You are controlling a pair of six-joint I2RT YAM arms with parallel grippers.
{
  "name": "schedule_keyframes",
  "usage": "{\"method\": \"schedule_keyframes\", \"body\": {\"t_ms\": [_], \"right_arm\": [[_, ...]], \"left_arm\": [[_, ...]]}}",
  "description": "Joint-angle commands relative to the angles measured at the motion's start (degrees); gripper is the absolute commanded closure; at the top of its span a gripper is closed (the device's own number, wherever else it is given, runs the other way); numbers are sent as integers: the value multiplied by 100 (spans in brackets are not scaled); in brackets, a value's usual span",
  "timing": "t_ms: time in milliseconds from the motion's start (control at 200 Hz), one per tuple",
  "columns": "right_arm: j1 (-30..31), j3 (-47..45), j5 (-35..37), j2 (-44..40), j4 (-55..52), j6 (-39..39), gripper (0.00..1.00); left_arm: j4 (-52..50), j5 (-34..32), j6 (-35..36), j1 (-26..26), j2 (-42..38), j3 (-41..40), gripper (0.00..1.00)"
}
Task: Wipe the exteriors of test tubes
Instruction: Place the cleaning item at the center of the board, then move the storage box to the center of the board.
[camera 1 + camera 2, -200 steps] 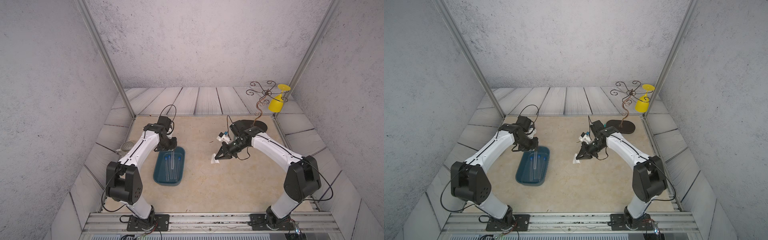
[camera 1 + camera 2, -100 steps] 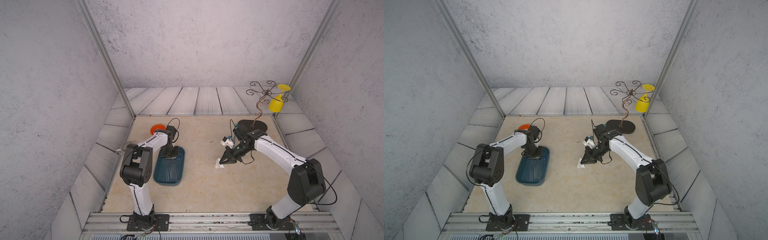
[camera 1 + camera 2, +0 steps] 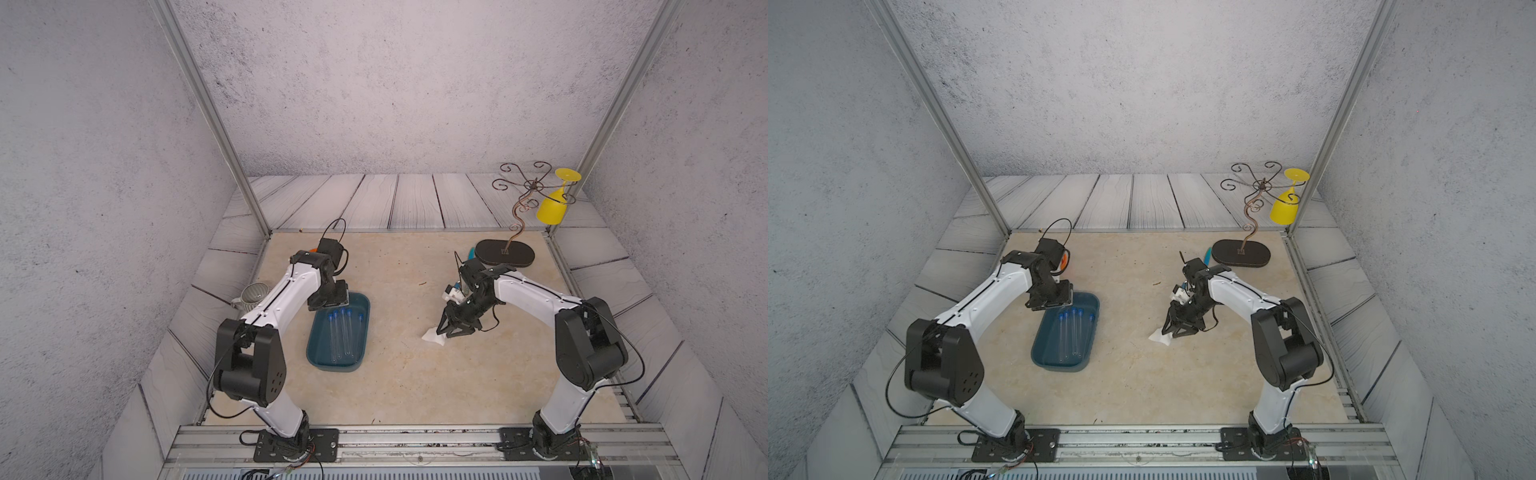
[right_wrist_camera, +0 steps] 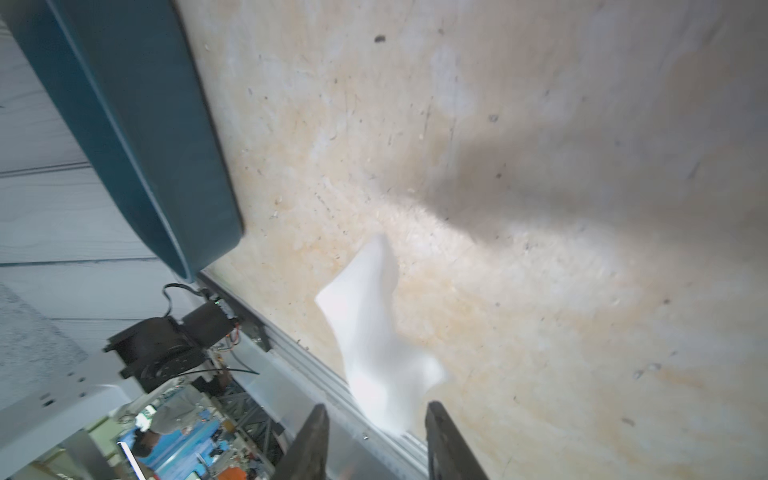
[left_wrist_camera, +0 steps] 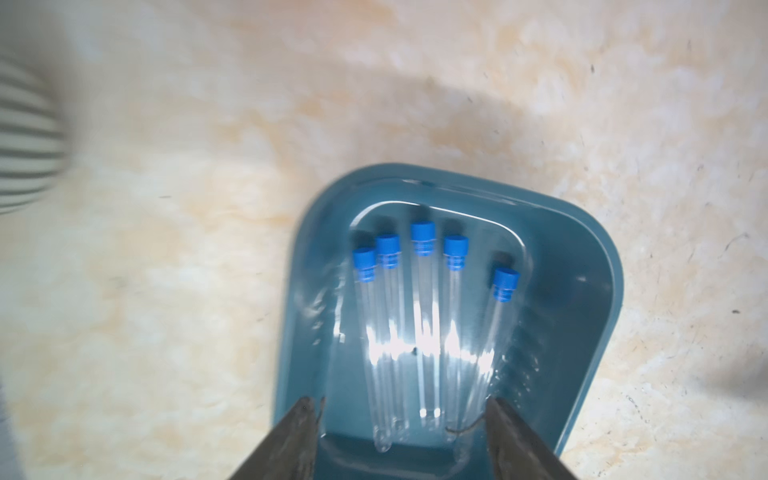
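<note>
Where both top views look down, I find the thin clear blue-capped test tubes [image 3: 343,332] lying in a teal plastic tray [image 3: 318,361] at 9 o'clock, caps toward 12.

Left wrist: five tubes. The left gripper [image 5: 401,411] is spread wide above them, empty.

Right wrist: the right gripper [image 4: 376,419] is parted, with a crumpled white wipe [image 4: 374,332] between its jaws, unclamped.

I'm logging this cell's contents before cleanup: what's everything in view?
test tubes: five, clear with blue caps, lying in the tray
tray: one, teal, below the left gripper
wipe: one, white, at the right gripper's tips
wire stand: one, dark, far right corner
glass: one, yellow, hanging upside down on the stand
utensil: one, teal, beside the stand's base, partly hidden
cup: one, grey striped, far left
orange thing: one, behind the left arm, mostly hidden
left gripper: open, over the tray
right gripper: open, at the wipe
</note>
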Motion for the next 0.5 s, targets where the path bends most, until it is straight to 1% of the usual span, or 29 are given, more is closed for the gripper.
{"method": "schedule_keyframes", "body": {"t_ms": [0,100,205,275,330,435,495], "right_arm": [[-42,157,304,299,-124,-40,49],[-69,170,349,335,-139,-56,40],[-91,149,392,303,-190,-107,37],[-108,99,411,255,-208,-127,37],[-119,55,414,233,-194,-127,36],[-130,17,420,231,-195,-136,36],[-132,23,421,222,-186,-127,35]], "left_arm": [[-379,-479,-194,250,22,-193,33],[-238,-374,-131,441,117,-437,31],[154,-29,38,633,118,-781,22],[465,252,146,656,75,-963,14],[698,520,186,666,53,-1122,9],[966,996,155,656,121,-1304,8],[1238,1394,59,644,97,-1449,8]]}}
